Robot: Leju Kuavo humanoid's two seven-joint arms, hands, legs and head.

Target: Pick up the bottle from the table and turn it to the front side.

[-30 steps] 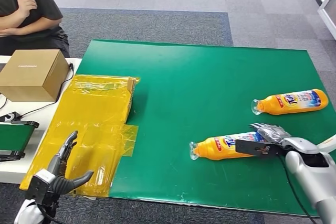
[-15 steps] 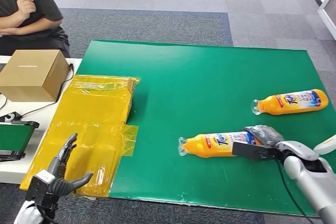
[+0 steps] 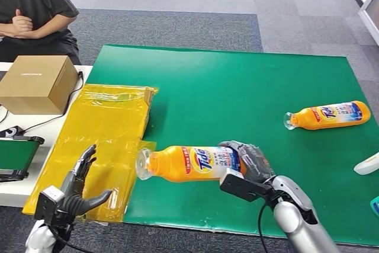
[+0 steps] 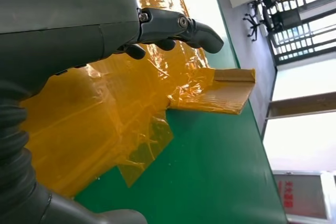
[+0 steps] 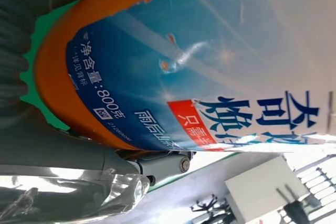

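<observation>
My right hand [image 3: 243, 167] grips the base end of an orange Tide bottle [image 3: 188, 163], which hangs level above the green mat [image 3: 232, 93] with its clear cap pointing left and its label facing up. Up close in the right wrist view, the bottle [image 5: 190, 61] shows its blue and white label, with my hand [image 5: 59, 156] wrapped under it. A second orange bottle [image 3: 328, 114] lies on its side at the mat's right. My left hand [image 3: 73, 197] hovers open over the near corner of the yellow plastic sheet [image 3: 102, 140]; its fingers [image 4: 174, 27] are spread above that sheet [image 4: 99, 114].
A cardboard box [image 3: 38, 82] sits on the white table at the left, with a cable and a dark device beside it. A person sits behind it, arms folded. A flattened carton edge [image 3: 147, 108] pokes from under the yellow sheet. A white object [image 3: 369, 164] lies at the right edge.
My right hand has lifted the bottle off the mat and carried it left and nearer, its cap now reaching the yellow sheet's edge. My left hand rose slightly. The person shifted their arms.
</observation>
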